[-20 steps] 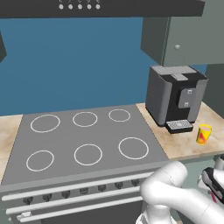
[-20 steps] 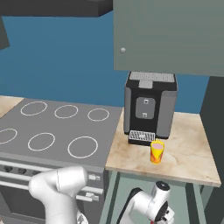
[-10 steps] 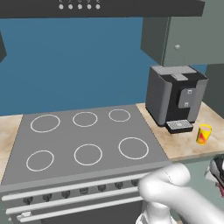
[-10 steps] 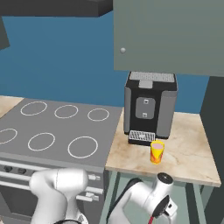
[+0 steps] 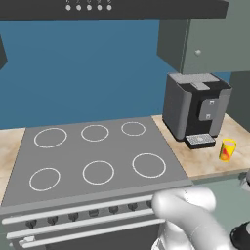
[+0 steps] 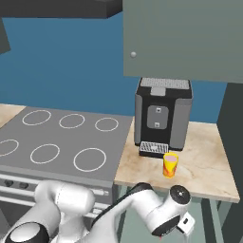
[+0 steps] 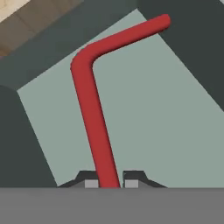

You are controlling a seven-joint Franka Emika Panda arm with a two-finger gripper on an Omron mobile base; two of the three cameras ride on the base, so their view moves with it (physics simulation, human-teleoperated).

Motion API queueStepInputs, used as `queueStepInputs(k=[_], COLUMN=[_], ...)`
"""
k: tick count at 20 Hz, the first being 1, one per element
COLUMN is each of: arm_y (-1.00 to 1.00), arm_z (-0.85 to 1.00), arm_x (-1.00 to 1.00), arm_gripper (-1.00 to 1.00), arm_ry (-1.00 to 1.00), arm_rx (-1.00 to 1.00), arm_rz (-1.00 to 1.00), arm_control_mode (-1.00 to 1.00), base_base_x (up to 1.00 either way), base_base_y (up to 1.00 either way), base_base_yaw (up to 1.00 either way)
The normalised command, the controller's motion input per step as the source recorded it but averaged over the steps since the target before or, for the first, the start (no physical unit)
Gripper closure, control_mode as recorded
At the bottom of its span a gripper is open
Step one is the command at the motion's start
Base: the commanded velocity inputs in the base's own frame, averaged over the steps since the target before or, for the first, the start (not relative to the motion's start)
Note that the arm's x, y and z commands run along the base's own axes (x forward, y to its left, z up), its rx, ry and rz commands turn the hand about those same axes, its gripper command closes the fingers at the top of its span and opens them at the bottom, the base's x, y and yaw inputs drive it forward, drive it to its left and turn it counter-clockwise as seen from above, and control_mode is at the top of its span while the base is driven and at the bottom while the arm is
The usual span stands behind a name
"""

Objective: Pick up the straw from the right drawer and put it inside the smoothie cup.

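Note:
The straw [image 7: 94, 118], red with a bent upper end, is held above the pale grey-green floor of the right drawer [image 7: 157, 113]. Its lower end runs straight between the two dark fingertips of my gripper [image 7: 111, 182], which press against it on both sides. The yellow smoothie cup [image 5: 227, 149] with its red-orange patch stands upright on the wooden counter, just in front of the coffee machine, also the cup [image 6: 170, 164] from the other side. My wrist [image 6: 174, 214] reaches down below the counter edge under the cup.
A black coffee machine [image 6: 163, 116] stands behind the cup on the counter [image 6: 209, 166]. The grey hob [image 5: 93, 156] with its ring marks lies to the left, above the oven front with knobs [image 5: 73, 215]. Dark drawer walls [image 7: 192, 48] close in around the straw.
The arm has swung slightly further right and higher above the drawer floor; the hand now sits at the very edge of the left base view. Cup and machine have not moved.

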Motion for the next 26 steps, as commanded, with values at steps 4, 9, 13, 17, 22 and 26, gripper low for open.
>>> queueStepInputs(k=[4,9,13,17,22,26], arm_y=[0.29,0.19,0.09,0.00,0.00,-0.02], arm_z=[1.00,0.98,0.83,0.69,0.58,0.25], arm_x=[0.00,0.02,0.00,0.14,0.51,0.61], arm_gripper=[1.00,1.00,1.00,1.00,1.00,1.00], arm_ry=[-0.38,-0.45,-0.44,-0.32,-0.14,0.00], arm_rx=[0.02,0.03,0.00,-0.07,-0.01,0.00], arm_rz=[0.00,0.00,0.00,0.02,0.00,0.00], arm_control_mode=[-1.00,-1.00,-1.00,-1.00,-1.00,-1.00], base_base_x=[0.00,0.00,0.00,0.00,0.00,0.00], base_base_y=[0.00,0.00,0.00,0.00,0.00,0.00], base_base_yaw=[0.00,0.00,0.00,0.00,0.00,0.00])
